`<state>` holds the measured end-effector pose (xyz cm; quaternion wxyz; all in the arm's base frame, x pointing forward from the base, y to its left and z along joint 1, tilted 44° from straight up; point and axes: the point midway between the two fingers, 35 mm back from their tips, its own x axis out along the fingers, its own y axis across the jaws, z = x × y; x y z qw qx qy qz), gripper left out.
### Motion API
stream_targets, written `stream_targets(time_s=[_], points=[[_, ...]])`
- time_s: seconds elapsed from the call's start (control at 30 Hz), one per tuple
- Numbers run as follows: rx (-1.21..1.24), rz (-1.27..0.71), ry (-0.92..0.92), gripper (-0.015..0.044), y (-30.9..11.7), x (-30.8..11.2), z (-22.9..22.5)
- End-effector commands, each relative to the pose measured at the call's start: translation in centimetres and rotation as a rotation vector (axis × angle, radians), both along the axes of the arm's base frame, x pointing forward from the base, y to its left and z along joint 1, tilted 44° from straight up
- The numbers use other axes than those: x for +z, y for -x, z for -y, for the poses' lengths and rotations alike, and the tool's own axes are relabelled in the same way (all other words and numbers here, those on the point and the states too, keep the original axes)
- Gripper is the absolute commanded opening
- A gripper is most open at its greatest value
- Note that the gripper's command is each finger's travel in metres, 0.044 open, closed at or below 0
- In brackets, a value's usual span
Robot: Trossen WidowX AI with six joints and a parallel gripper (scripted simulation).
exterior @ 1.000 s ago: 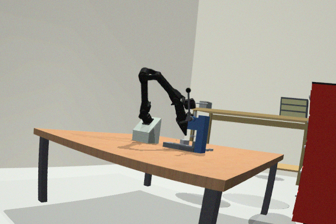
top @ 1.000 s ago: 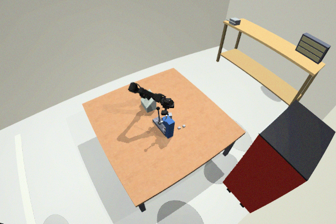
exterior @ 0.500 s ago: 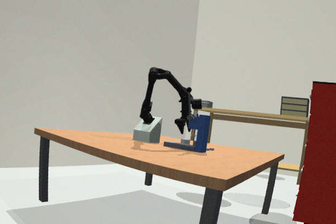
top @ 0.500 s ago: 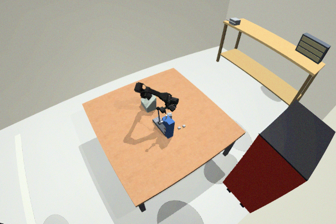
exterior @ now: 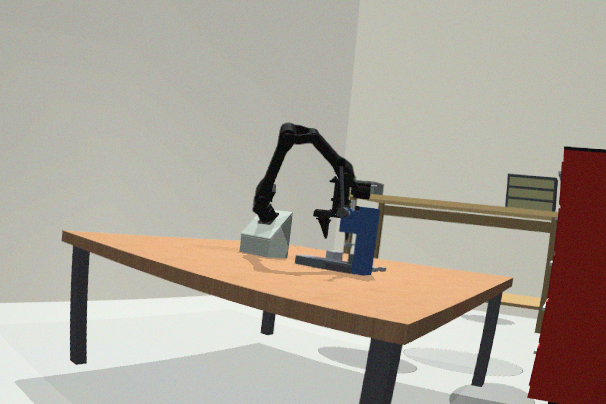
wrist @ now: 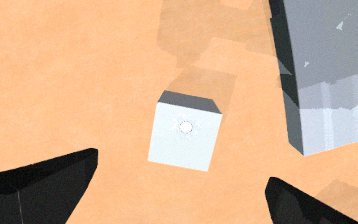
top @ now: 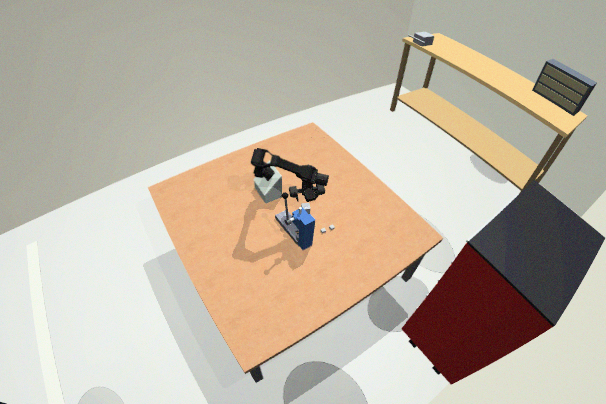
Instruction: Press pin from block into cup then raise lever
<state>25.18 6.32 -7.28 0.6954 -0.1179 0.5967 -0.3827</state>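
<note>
As I reach over the brown wooden desk [top: 205,225] [exterior: 180,255] [wrist: 50,75], my pose: the jointed black arm [top: 290,165] [exterior: 325,149] rises from a pale grey-green, slope-topped pedestal [top: 269,194] [exterior: 264,245], bends at a high elbow and slants down toward the press.
Fingers: my tapering black fingers [exterior: 324,226] are spread wide, pointing down, with nothing between them.
Block: the small pale grey, square-topped block [top: 306,206] [exterior: 334,255] [wrist: 182,145] sits on the desk, beside the press bed and apart from it; in my wrist view it lies ahead of the gap between my fingertips.
Block's top: a round white spot [wrist: 185,127] shows there, ringed by faint marks too small for me to read.
Press: the blue upright press frame [top: 306,232] [exterior: 367,242] stands at one end of the flat grey metal bed [top: 284,220] [exterior: 311,261] [wrist: 325,60].
Lever: the slim dark lever [top: 286,209] [exterior: 342,187] stands upright.
Small cubes: two pale ones [top: 323,230] rest near the press.
</note>
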Motion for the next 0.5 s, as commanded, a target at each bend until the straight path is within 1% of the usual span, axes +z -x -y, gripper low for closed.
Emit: stream_targets(time_s=[0.0, 0.47], points=[[-0.012, 0.013, 0.010, 0.0440, -0.1, -0.7, 0.7], [-0.011, 0.013, 0.011, 0.0440, -0.1, -2.4, 2.2]])
